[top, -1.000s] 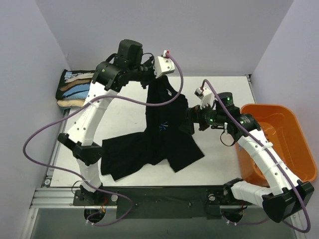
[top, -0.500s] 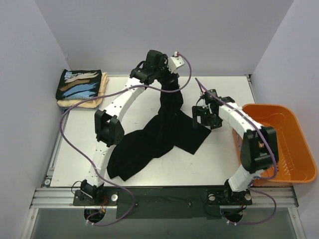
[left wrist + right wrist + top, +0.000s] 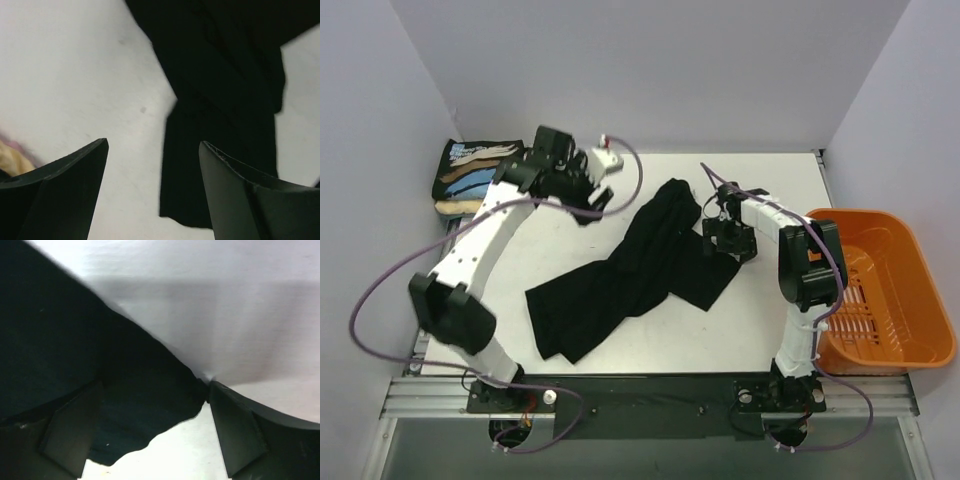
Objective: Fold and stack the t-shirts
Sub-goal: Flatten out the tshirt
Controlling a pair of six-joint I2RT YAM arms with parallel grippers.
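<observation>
A plain black t-shirt [image 3: 630,265] lies crumpled in a long diagonal heap across the middle of the table. My left gripper [image 3: 588,205] hangs open just left of the shirt's upper end, holding nothing. In the left wrist view the black t-shirt [image 3: 225,75] spreads beyond the open gripper [image 3: 152,145]. My right gripper [image 3: 720,238] sits low at the shirt's right edge. Its jaws stand open there with a flap of the black cloth [image 3: 125,405] lying between the fingers [image 3: 240,430]. A folded print t-shirt [image 3: 480,165] rests on a cream one [image 3: 455,207] at the back left.
An orange plastic basket [image 3: 895,235] stands at the right edge of the table [image 3: 560,250], close to the right arm. The folded stack fills the back left corner. Grey walls close in the back and both sides.
My left gripper has opened and let the black shirt go, then swung back left. The lifted shirt has dropped into a heap on the table. The right gripper's jaws have narrowed slightly at its edge.
</observation>
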